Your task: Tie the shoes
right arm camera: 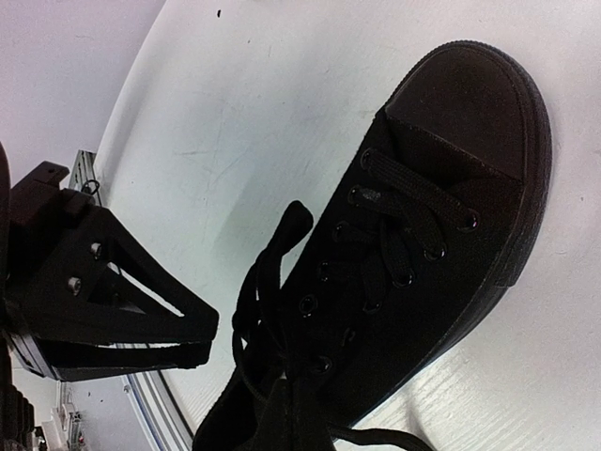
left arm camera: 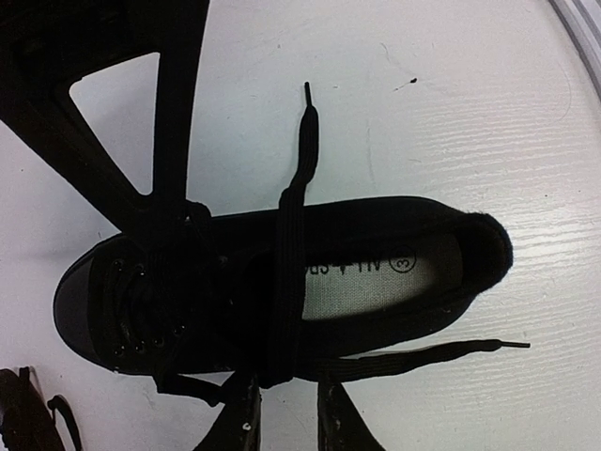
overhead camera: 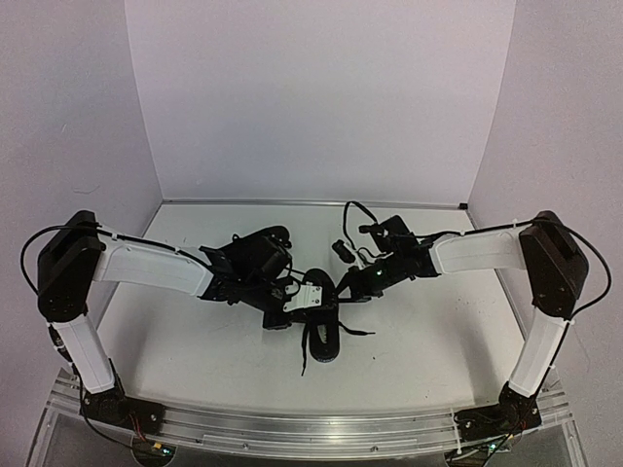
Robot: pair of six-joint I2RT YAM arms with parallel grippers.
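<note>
Narrowly parted left gripper, closed right gripper, both angled inward

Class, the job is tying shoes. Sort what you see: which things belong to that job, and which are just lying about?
Belongs to the job: black shoe; its loose laces.
Just lying about: metal rail at the near edge.

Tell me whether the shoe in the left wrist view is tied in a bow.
No: one lace lies straight across the shoe, and another lace end trails loose on the table.
</note>
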